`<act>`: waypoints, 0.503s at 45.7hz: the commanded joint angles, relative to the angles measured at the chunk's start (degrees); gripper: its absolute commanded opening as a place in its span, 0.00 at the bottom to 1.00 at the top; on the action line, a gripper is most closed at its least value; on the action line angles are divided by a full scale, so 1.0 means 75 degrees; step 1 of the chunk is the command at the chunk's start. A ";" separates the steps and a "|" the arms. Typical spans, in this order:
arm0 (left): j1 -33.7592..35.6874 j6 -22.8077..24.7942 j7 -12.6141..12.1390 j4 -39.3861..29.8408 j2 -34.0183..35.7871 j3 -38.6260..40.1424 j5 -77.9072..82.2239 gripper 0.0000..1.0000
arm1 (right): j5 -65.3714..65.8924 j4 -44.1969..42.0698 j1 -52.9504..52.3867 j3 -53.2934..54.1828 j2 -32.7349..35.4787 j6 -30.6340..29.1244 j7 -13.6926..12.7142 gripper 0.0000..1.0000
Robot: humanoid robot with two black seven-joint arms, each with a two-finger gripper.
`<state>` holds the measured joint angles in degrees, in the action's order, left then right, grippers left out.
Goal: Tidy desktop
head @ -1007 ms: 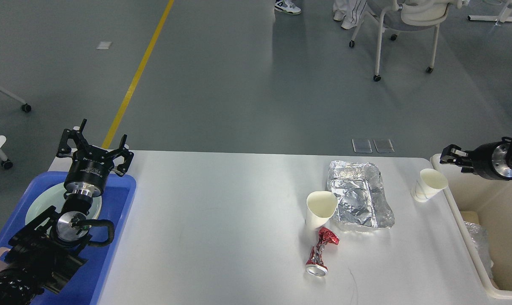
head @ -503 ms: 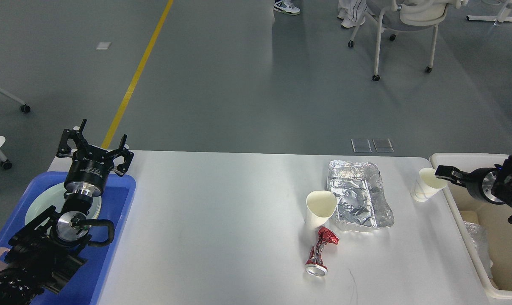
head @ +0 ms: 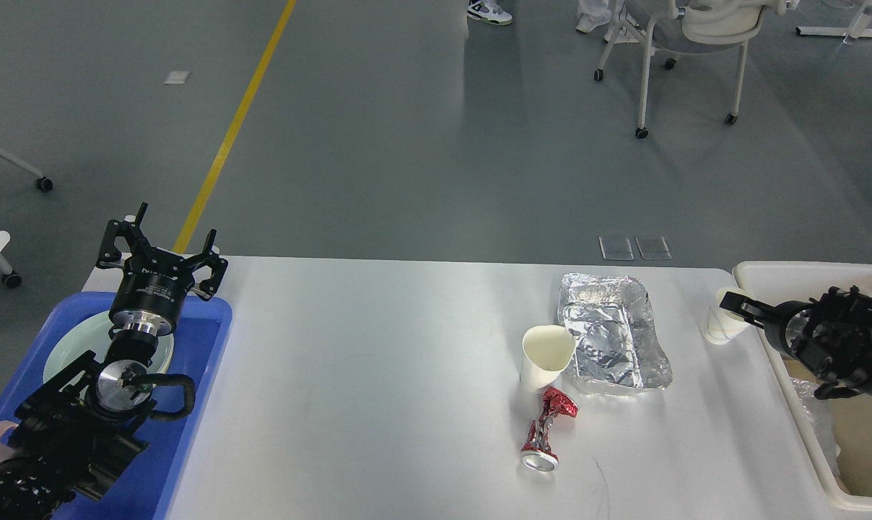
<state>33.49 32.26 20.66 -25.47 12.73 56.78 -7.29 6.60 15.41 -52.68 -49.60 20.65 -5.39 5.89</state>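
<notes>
Right gripper [head: 732,303] has dropped from above the cream bin [head: 782,273] to the paper cup [head: 719,326] at the desktop's [head: 378,361] right edge. Its opening can't be judged; a grasp looks imminent. Left gripper [head: 158,253] hangs spread and empty.

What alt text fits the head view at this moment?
The right hand reaches a paper cup at the right edge of the white desktop; another cup, a foil tray and a crushed red can lie mid-table.
</notes>
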 commanded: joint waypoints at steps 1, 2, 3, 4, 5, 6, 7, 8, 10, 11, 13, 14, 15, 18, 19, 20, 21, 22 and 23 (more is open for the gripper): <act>0.0000 0.0000 -0.0001 0.0009 0.0002 0.0000 -0.0001 0.98 | 0.0000 -0.0144 0.0109 0.0015 -0.0070 0.0168 -0.0082 0.57; 0.0000 0.0000 -0.0001 -0.0002 0.0002 0.0000 -0.0001 0.98 | 0.0000 -0.0168 0.0121 0.0015 -0.0081 0.0203 -0.0082 0.50; 0.0000 0.0000 -0.0001 -0.0002 0.0002 0.0000 -0.0013 0.98 | 0.0000 -0.0180 0.0145 0.0015 -0.0093 0.0238 -0.0094 0.41; 0.0000 0.0000 -0.0001 0.0009 0.0002 0.0000 -0.0013 0.98 | 0.0000 -0.0180 0.0168 0.0015 -0.0093 0.0262 -0.0129 0.32; 0.0000 0.0000 -0.0001 -0.0002 0.0002 0.0000 -0.0013 0.98 | 0.0000 -0.0191 0.0180 0.0015 -0.0093 0.0274 -0.0175 0.26; 0.0000 0.0000 -0.0001 -0.0002 0.0002 0.0000 -0.0013 0.98 | 0.0000 -0.0192 0.0180 0.0015 -0.0105 0.0285 -0.0222 0.23; 0.0000 0.0000 0.0010 -0.0002 0.0002 0.0000 -0.0001 0.98 | 0.0000 -0.0192 0.0180 0.0027 -0.0105 0.0285 -0.0258 0.20; 0.0000 0.0000 0.0010 -0.0002 0.0002 0.0000 -0.0013 0.98 | -0.0012 -0.0192 0.0192 0.0027 -0.0105 0.0285 -0.0270 0.14; 0.0000 0.0000 -0.0001 0.0009 0.0002 0.0000 -0.0001 0.98 | 0.0000 -0.0192 0.0227 0.0085 -0.0105 0.0285 -0.0270 0.00; 0.0000 0.0000 -0.0001 -0.0002 0.0002 0.0000 -0.0013 0.98 | 0.0000 -0.0192 0.0238 0.0120 -0.0105 0.0285 -0.0270 0.00; 0.0000 0.0000 -0.0001 0.0009 0.0002 0.0000 -0.0001 0.98 | 0.0000 -0.0192 0.0274 0.0191 -0.0116 0.0297 -0.0270 0.00; 0.0000 0.0000 -0.0001 0.0009 0.0002 0.0000 -0.0001 0.98 | 0.0000 -0.0180 0.0297 0.0261 -0.0128 0.0297 -0.0270 0.00; 0.0000 0.0000 -0.0001 -0.0002 0.0002 0.0000 -0.0001 0.98 | 0.0000 -0.0180 0.0309 0.0284 -0.0140 0.0297 -0.0270 0.00; 0.0000 0.0000 0.0010 -0.0002 0.0002 0.0000 -0.0001 0.98 | 0.0000 -0.0180 0.0379 0.0343 -0.0175 0.0297 -0.0270 0.00; 0.0000 0.0000 -0.0001 -0.0002 0.0002 0.0000 -0.0001 0.98 | 0.0000 -0.0180 0.0391 0.0343 -0.0187 0.0297 -0.0270 0.00; 0.0000 0.0000 -0.0001 0.0009 0.0002 0.0000 -0.0001 0.98 | 0.0000 -0.0180 0.0402 0.0343 -0.0198 0.0309 -0.0270 0.00; 0.0000 0.0000 0.0010 0.0009 0.0002 0.0000 -0.0013 0.98 | 0.0000 -0.0180 0.0403 0.0343 -0.0199 0.0309 -0.0270 0.00; 0.0000 0.0000 0.0010 -0.0002 0.0002 0.0000 -0.0001 0.98 | 0.0000 -0.0180 0.0403 0.0343 -0.0210 0.0321 -0.0270 0.00; 0.0000 0.0000 -0.0001 -0.0002 0.0002 0.0000 -0.0013 0.98 | 0.0000 -0.0180 0.0403 0.0355 -0.0199 0.0321 -0.0270 0.00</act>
<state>33.49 32.26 20.66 -25.45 12.74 56.78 -7.35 6.58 14.00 -49.91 -47.17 19.34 -3.13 3.87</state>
